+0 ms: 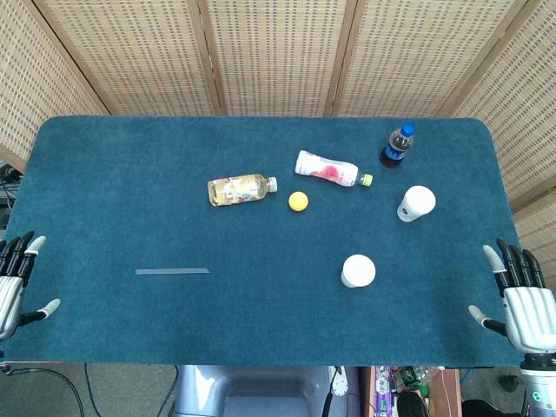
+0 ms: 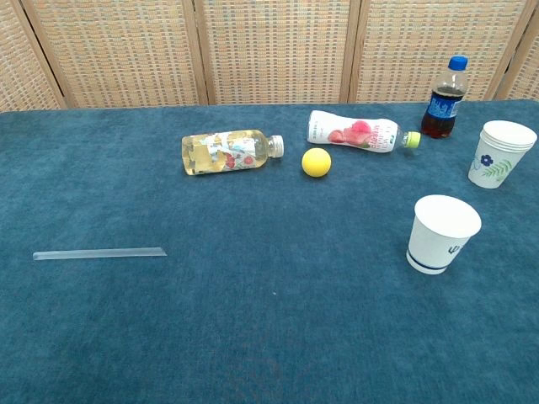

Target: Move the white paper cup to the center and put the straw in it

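Two hands: both hover above the near table corners, holding nothing.
Left hand (image 1: 16,278): fingers spread apart, at the near left corner of the blue table (image 1: 113,182); seen only from the head view.
Right hand (image 1: 519,300): fingers likewise apart, at the near right corner.
Straw (image 2: 99,253): lies flat, nearer the left hand, just inward from it.
White paper cup (image 2: 441,233): upright, blue-banded, inward from the right hand.
Flowered cup (image 2: 498,153): upright, beyond the right hand, past the white paper cup.
Cola bottle (image 2: 444,98): standing, farther back.
Pink bottle (image 2: 358,133): on its side.
Yellow bottle (image 2: 227,152): on its side, mid-table.
Yellow ball (image 2: 317,162): between the two lying bottles.
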You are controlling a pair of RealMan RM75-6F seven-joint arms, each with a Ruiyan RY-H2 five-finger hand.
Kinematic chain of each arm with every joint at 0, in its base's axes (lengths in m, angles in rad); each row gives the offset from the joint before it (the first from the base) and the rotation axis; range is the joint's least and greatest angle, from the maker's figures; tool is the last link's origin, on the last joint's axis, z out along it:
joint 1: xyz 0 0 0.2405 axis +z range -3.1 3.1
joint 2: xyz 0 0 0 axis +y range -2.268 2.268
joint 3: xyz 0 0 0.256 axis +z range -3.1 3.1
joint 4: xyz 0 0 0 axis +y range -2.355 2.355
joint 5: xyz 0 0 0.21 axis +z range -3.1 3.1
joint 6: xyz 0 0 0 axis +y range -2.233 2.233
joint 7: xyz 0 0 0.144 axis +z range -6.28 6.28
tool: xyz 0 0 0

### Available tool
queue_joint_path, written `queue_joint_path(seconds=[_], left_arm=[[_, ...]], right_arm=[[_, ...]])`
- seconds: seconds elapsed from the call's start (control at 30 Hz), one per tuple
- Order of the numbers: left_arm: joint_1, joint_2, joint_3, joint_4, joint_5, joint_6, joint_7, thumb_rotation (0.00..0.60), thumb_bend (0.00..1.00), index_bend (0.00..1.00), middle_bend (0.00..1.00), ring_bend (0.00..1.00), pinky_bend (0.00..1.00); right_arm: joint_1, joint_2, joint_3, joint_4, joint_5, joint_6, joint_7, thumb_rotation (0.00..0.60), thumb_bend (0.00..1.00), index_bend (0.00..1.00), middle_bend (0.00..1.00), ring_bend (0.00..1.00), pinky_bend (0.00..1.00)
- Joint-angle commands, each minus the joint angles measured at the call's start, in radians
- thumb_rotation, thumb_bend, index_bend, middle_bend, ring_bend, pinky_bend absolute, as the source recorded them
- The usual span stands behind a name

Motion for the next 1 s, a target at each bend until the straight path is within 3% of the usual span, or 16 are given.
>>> queue_joint_path(seconds=[0.03, 0.2, 0.33, 0.5, 0.73, 1.0], left_arm=[[0.002, -0.001, 0.001, 0.0, 0.002, 0.003, 0.003, 0.6, 0.03, 0.0, 0.0, 0.0, 0.0], [0.003, -0.003, 0.001, 0.003, 0.004, 0.007, 0.0, 0.6, 0.03, 0.0, 0.0, 0.0, 0.0], [0.004, 0.002, 0.002, -0.004, 0.004, 0.006, -0.004, 0.6, 0.03, 0.0, 0.0, 0.0, 0.0], [0.008, 0.008, 0.012, -0.032, 0.011, 0.005, 0.029, 0.6, 0.03, 0.0, 0.0, 0.0, 0.0], [0.009, 0.001, 0.008, -0.037, 0.008, 0.008, 0.048, 0.6, 0.03, 0.0, 0.0, 0.0, 0.0], [0.002, 0.004, -0.004, -0.035, -0.025, -0.012, 0.04, 0.6, 0.03, 0.0, 0.0, 0.0, 0.0]], right_arm=[[0.0, 0.001, -0.001, 0.0, -0.002, -0.001, 0.004, 0.6, 0.0, 0.0, 0.0, 0.0, 0.0], [0.006, 0.008, -0.012, -0.004, -0.016, -0.016, 0.029, 0.6, 0.0, 0.0, 0.0, 0.0, 0.0], [0.04, 0.03, -0.03, -0.016, -0.058, -0.068, 0.125, 0.6, 0.0, 0.0, 0.0, 0.0, 0.0], [0.195, 0.079, -0.057, -0.037, -0.174, -0.262, 0.255, 0.6, 0.0, 0.0, 0.0, 0.0, 0.0], [0.341, 0.081, -0.024, -0.094, -0.154, -0.45, 0.227, 0.6, 0.0, 0.0, 0.0, 0.0, 0.0], [0.445, 0.041, 0.006, -0.157, -0.049, -0.626, 0.106, 0.6, 0.0, 0.0, 0.0, 0.0, 0.0]])
